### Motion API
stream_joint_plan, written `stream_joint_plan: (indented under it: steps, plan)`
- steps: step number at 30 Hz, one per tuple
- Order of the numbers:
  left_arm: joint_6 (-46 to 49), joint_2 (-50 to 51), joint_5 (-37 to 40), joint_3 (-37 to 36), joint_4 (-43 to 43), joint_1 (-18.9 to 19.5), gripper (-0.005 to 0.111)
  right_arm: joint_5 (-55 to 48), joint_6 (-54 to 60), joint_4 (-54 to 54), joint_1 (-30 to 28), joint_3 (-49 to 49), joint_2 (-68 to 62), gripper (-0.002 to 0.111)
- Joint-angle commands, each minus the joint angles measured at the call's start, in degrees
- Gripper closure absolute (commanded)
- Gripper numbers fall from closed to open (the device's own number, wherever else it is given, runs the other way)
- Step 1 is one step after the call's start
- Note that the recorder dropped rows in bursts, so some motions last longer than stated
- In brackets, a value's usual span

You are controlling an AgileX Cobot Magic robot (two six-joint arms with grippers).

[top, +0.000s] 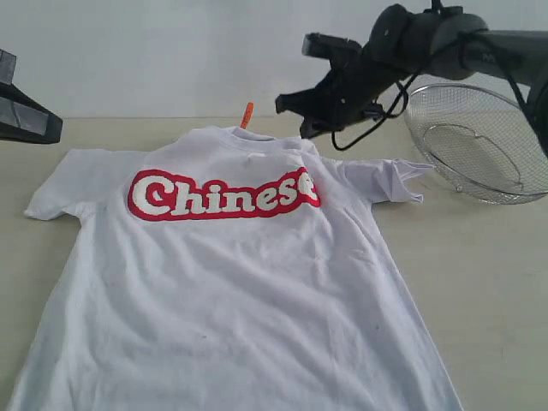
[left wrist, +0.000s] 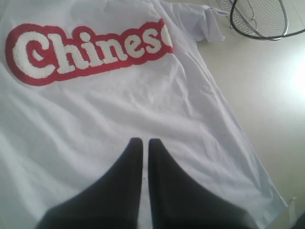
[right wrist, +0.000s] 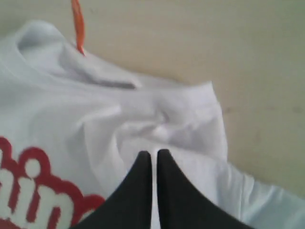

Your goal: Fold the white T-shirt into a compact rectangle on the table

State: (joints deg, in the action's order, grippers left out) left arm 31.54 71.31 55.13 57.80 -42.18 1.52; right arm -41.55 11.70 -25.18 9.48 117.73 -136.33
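The white T-shirt (top: 231,282) is spread face up on the table (top: 488,282), collar towards the far edge, with the red-outlined "Chinese" lettering (top: 223,195) across the chest and a thin orange object lying on the table behind the collar. The body is laid mostly flat with shallow creases, and no fold is seen in it. The sleeve (top: 390,181) on the side of the wire-mesh basket (top: 479,141) is bunched and twisted at its end, and the cloth at that shoulder is rumpled. The task is therefore judged to be at its opening step, before the first fold. The right gripper (right wrist: 155,153) is held above the rumpled shoulder beside the collar, its fingers pressed together with no cloth seen between them. The left gripper (left wrist: 145,141) is poised high off to the side of the shirt, fingers likewise closed on nothing. For the next move, both sets of fingers would probably have to be parted and lowered onto a shoulder seam and the hem, and the crumpled sleeve smoothed or tucked inward.
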Motion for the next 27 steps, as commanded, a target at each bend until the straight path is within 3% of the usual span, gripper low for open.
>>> stream_joint_plan:
  steps: [1, 8, 27]
  plan:
    - [0.4, 0.0, -0.7, -0.2, -0.4, -0.1, 0.102, -1.9, -0.6, 0.2, -0.4, 8.4, -3.5, 0.108]
    - [0.4, 0.0, -1.6, -0.3, -0.4, -0.1, 0.102, -7.2, -2.1, 3.1, -0.4, 18.4, -12.5, 0.108]
    - [0.4, 0.0, -1.7, -0.3, -0.3, -0.1, 0.102, -2.5, -2.1, 7.9, -0.4, 18.8, -17.0, 0.108]
